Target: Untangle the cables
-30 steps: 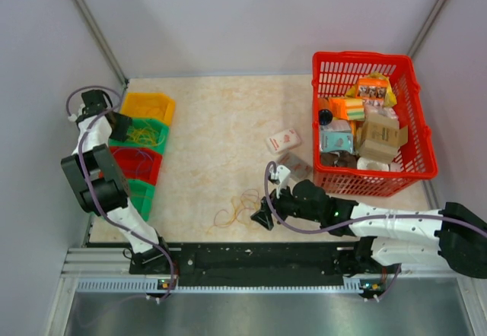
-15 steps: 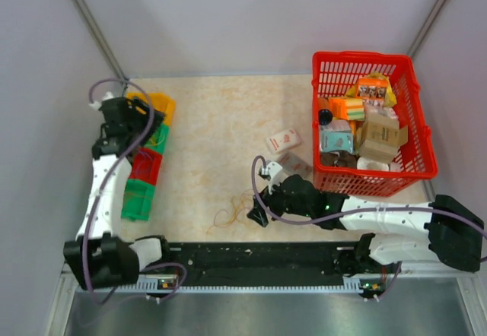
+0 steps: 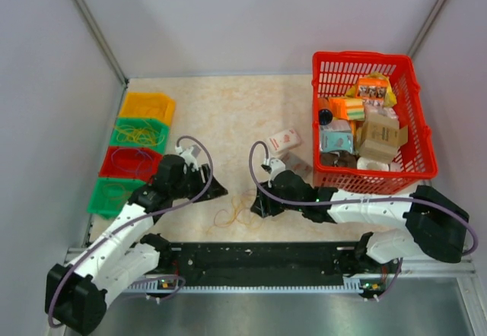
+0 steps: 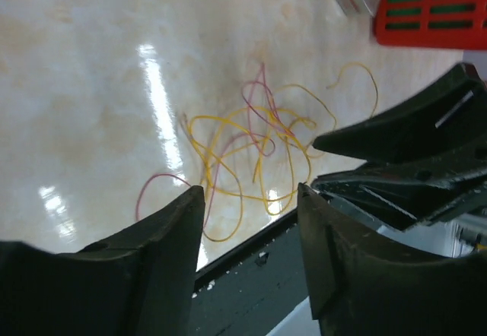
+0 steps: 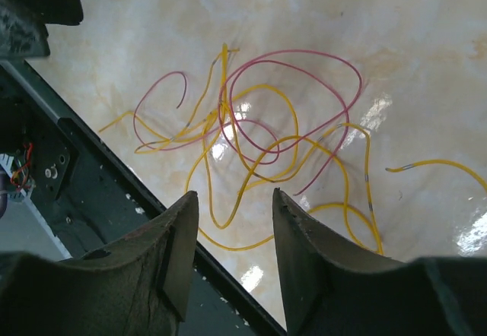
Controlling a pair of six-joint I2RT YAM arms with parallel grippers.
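Yellow and pink cables (image 5: 251, 146) lie loosely tangled together on the table (image 5: 426, 32).

Parted gripper (image 5: 232, 264) above tangled cables (image 5: 262, 142).

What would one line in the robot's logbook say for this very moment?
left gripper: open, near cable tangle | right gripper: open, over it | wires: yellow and pink, intertwined | held: nothing

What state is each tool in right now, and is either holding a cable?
Left tool: open, holding nothing, over the cable tangle.
Right tool: open, holding nothing, over the same tangle.
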